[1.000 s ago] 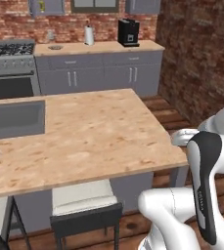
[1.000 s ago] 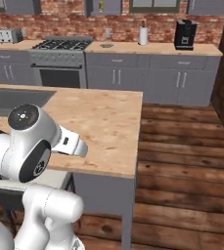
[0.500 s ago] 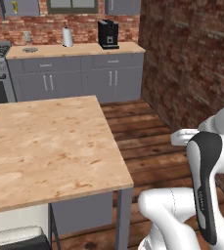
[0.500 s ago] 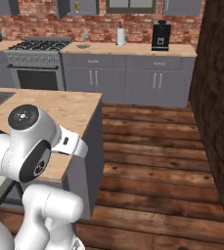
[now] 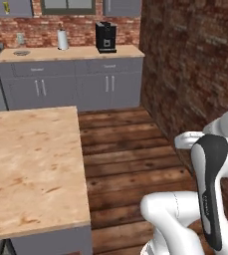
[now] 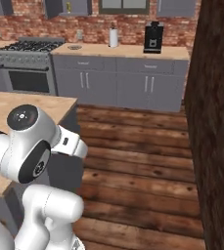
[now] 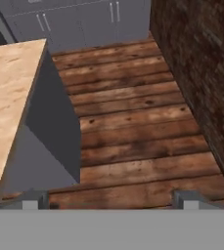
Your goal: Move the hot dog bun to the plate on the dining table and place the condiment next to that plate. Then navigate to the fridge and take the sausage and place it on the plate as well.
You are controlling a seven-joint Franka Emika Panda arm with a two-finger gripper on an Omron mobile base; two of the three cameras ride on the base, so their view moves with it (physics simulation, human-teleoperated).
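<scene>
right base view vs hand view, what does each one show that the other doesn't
Right base view alone: most of the stove, a paper towel roll, a black coffee machine on the back counter, and the window above.

Hand view alone: the gripper, jaws wide open with nothing between them, over bare floor.

Both: the dining table with its pale wood top, the grey cabinets, the wood plank floor and the brick wall on the right.
</scene>
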